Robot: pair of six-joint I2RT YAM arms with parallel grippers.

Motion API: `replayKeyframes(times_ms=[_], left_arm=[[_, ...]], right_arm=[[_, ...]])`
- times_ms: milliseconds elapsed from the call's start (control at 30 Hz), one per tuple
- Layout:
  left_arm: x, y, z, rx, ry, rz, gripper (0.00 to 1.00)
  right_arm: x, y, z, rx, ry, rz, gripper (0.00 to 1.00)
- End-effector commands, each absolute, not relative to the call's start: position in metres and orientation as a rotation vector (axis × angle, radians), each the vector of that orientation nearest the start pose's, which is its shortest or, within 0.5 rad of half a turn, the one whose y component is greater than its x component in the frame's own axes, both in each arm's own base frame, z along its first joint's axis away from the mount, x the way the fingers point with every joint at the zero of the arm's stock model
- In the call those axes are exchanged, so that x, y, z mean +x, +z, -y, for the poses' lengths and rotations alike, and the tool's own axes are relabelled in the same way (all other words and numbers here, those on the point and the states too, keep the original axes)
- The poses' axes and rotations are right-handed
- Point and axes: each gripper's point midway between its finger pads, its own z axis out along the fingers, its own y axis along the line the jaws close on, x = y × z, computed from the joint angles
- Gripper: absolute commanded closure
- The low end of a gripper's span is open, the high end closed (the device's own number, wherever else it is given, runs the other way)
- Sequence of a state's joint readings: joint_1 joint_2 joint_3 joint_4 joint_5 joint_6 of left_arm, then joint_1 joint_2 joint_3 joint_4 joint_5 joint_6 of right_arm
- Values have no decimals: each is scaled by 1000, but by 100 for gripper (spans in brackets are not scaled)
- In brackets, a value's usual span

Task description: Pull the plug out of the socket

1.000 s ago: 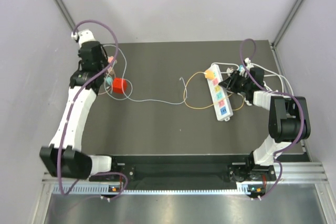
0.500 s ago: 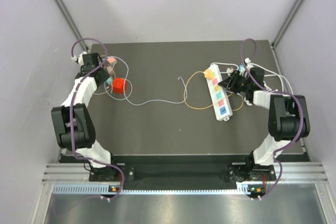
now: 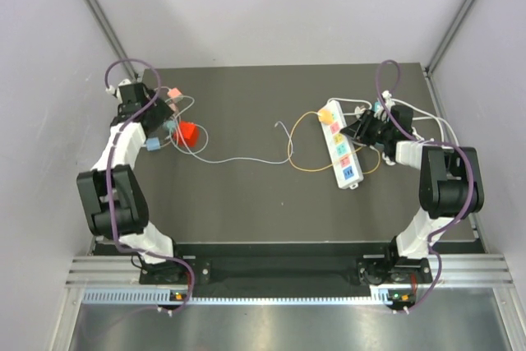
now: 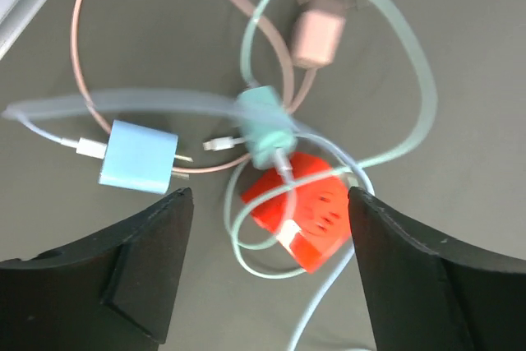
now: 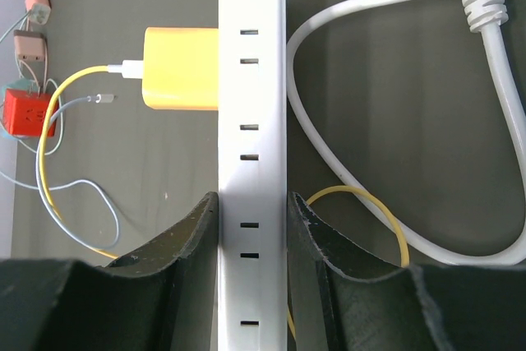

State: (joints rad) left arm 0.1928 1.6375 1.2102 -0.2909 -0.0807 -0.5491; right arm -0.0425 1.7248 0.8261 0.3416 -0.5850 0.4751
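The yellow plug [image 5: 181,68] is seen seated in the white power strip [image 5: 251,121] at centre right of the overhead view, in a socket at the strip's upper end, with its yellow cable [image 5: 57,104] looped across the dark table [image 3: 246,211]. The strip is pinched from both sides by the right gripper [image 5: 251,211], whose fingers [image 5: 181,244] are pressed against its edges lower in the wrist view than the plug, and a thick white cable [image 5: 394,80] is curled at that view's right. At upper left of the overhead view the left gripper [image 4: 265,199] is held wide apart and empty above a tangle of a red cube adapter [image 4: 300,211], a light blue charger [image 4: 138,156], a teal plug [image 4: 263,121] and a pink plug [image 4: 319,37].
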Motion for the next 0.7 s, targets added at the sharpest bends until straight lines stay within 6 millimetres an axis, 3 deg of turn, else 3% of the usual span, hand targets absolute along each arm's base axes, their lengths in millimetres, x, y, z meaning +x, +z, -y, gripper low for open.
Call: replayKeyframes(times_ms=[0, 33, 100, 300, 333, 467, 500, 600, 667], left_arm=[[446, 212, -61, -687, -237, -1957, 17], [446, 222, -53, -637, -280, -1934, 16], [435, 236, -28, -540, -410, -1925, 2], [403, 256, 41, -278, -716, -1908, 1], [397, 254, 64, -193, -756, -1926, 1], [377, 223, 138, 20, -903, -2057, 1], [366, 215, 166, 113, -949, -2091, 1], [355, 174, 203, 267, -930, -2210, 2], [360, 151, 212, 327, -858, -2268, 3]], right_arm=[[433, 84, -93, 169, 864, -2111, 100], [433, 85, -93, 168, 864, -2109, 100], [433, 86, -94, 164, 864, -2107, 100], [433, 85, -94, 159, 865, -2108, 100], [433, 84, -94, 160, 865, -2111, 100], [433, 85, -95, 159, 869, -2110, 100], [433, 84, -95, 158, 866, -2112, 100], [433, 85, -95, 155, 871, -2112, 100], [432, 85, -97, 148, 881, -2113, 100]])
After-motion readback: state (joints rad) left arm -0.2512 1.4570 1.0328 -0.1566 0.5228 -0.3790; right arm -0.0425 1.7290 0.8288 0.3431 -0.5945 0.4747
